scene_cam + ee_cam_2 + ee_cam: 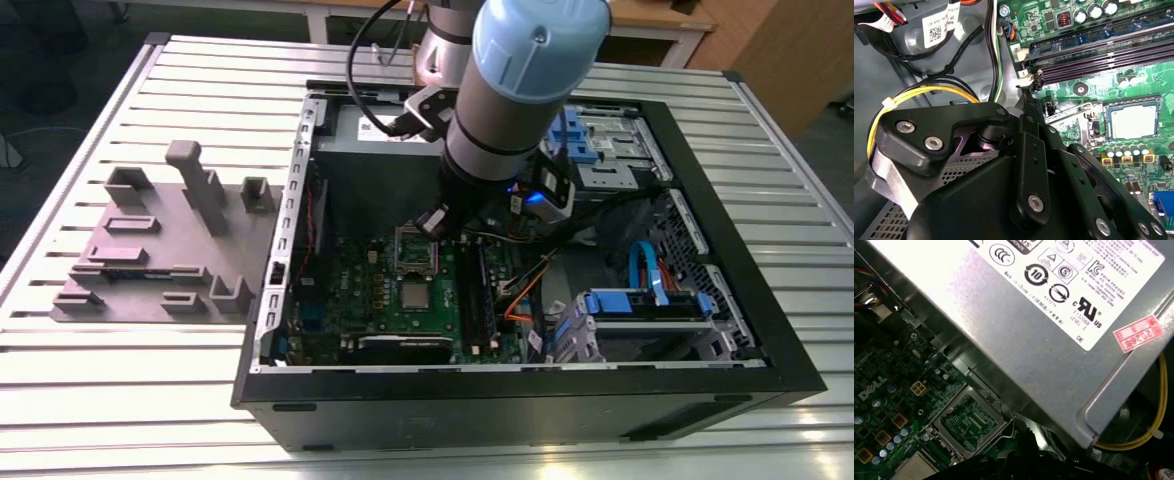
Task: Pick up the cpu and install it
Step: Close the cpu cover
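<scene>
The cpu (418,295) is a small flat silver square lying on the green motherboard inside the open computer case, just nearer the case's front than the metal socket frame (416,255). It also appears in the second wrist view as the cpu (1132,121) and at the picture's edge in the first wrist view as the cpu (913,470). My gripper (434,222) hangs above the socket frame's far end, apart from the chip. Its black fingers (1029,145) run together to a point, shut with nothing between them. The socket frame (970,426) lies open, showing a dark green centre.
A grey power-supply box (1054,315) sits close beside the socket. Memory slots (1104,60), yellow and black cables (929,92) and blue drive brackets (641,300) crowd the case. A mauve-grey tray (160,250) with raised blocks stands on the slatted table at the exterior view's left.
</scene>
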`<state>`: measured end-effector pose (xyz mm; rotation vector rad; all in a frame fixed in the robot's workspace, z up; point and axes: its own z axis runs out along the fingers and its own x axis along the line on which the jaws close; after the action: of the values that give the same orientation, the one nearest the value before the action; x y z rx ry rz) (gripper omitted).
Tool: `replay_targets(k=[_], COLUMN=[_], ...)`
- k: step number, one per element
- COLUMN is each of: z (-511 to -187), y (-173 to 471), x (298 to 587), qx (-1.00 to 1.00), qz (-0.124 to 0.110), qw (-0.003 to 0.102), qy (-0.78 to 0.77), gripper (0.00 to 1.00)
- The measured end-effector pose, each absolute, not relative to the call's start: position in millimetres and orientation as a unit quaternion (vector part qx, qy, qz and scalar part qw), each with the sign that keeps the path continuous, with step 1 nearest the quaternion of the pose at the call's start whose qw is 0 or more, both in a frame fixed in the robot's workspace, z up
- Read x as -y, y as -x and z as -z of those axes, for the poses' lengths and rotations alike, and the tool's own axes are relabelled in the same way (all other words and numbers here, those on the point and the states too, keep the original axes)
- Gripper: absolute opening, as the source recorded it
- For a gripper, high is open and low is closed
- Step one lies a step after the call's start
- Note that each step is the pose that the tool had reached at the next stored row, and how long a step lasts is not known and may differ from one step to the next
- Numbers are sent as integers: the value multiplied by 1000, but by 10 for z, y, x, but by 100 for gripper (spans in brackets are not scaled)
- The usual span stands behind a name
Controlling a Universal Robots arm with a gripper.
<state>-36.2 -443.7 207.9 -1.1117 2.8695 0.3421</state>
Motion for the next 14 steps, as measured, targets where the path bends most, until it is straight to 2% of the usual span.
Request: replay_targets(k=[14], z=[-2016], y=[395], x=[4401], qx=[-926], qz=[-113], qw=[24], qy=[359], gripper=[10])
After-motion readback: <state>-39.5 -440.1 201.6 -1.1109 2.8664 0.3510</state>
